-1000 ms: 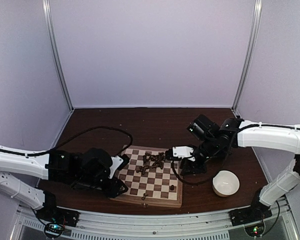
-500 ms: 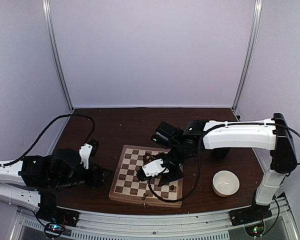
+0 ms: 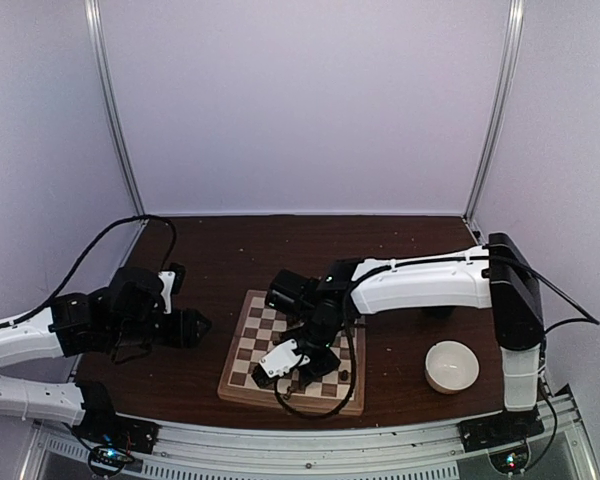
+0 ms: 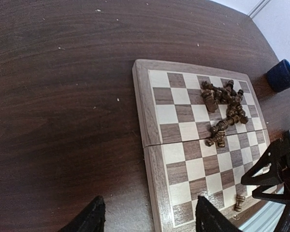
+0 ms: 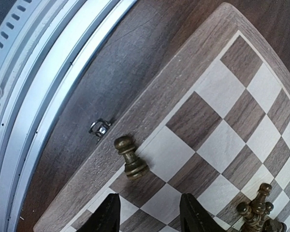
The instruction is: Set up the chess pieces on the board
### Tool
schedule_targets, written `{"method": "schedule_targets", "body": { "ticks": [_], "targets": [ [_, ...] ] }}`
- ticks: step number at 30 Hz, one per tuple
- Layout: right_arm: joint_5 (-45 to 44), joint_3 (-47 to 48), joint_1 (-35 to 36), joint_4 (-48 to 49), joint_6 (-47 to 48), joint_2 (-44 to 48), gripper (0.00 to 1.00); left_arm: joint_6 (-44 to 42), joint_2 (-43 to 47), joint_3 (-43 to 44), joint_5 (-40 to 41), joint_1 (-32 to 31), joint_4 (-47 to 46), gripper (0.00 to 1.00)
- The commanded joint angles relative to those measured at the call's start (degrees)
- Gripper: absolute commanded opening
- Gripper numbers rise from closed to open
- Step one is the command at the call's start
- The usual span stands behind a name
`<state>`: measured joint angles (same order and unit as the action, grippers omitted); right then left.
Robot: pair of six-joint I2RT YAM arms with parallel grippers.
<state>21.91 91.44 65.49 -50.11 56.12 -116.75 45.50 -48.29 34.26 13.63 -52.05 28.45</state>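
The board (image 3: 248,352) lies near the table's front, and its pale border (image 4: 144,121) also shows in the left wrist view. A heap of dark chess pieces (image 4: 224,110) lies tumbled on its far squares. One pawn (image 5: 129,157) sits at the board's near edge, its head over the border; I cannot tell whether it is upright or lying. My right gripper (image 5: 150,217) (image 3: 298,378) hovers open just behind that pawn, holding nothing. My left gripper (image 4: 150,222) (image 3: 198,327) is open over bare table left of the board.
A white bowl (image 3: 451,366) stands right of the board. A dark blue cup (image 4: 282,75) sits beyond the board's far corner. The metal front rail (image 5: 48,72) runs close to the board's near edge, where a small latch (image 5: 100,128) sticks out.
The right arm swung from the board's right side across to its near left part while its jaws widened. The left arm drew back leftward off the board and its jaws opened.
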Motion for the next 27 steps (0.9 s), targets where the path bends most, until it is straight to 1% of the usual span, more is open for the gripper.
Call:
{"method": "schedule_targets", "body": {
  "ticks": [1, 11, 17, 24, 27],
  "targets": [
    [-0.9, 1.6, 1.3, -2.7, 2.7, -1.1, 0.47, -1.2, -2.0, 3.0, -4.1, 0.9, 0.2, 0.63],
    [-0.8, 2.9, 2.5, -2.3, 1.9, -3.5, 0.47, -0.7, -1.7, 2.1, -4.8, 2.1, -0.7, 0.64],
    [-1.2, 2.9, 2.6, -1.3, 1.2, -4.4, 0.42, -0.1, -1.4, 1.4, -5.0, 2.1, -0.8, 0.63],
    [-0.9, 2.7, 2.8, -1.5, 0.8, -4.5, 0.38, 0.0, -2.2, 1.0, -5.8, 2.1, -2.2, 0.63],
    [-1.0, 2.6, 2.8, -1.6, 0.6, -4.7, 0.34, -0.1, -2.8, 1.1, -6.1, 2.1, -2.6, 0.63]
  ]
}}
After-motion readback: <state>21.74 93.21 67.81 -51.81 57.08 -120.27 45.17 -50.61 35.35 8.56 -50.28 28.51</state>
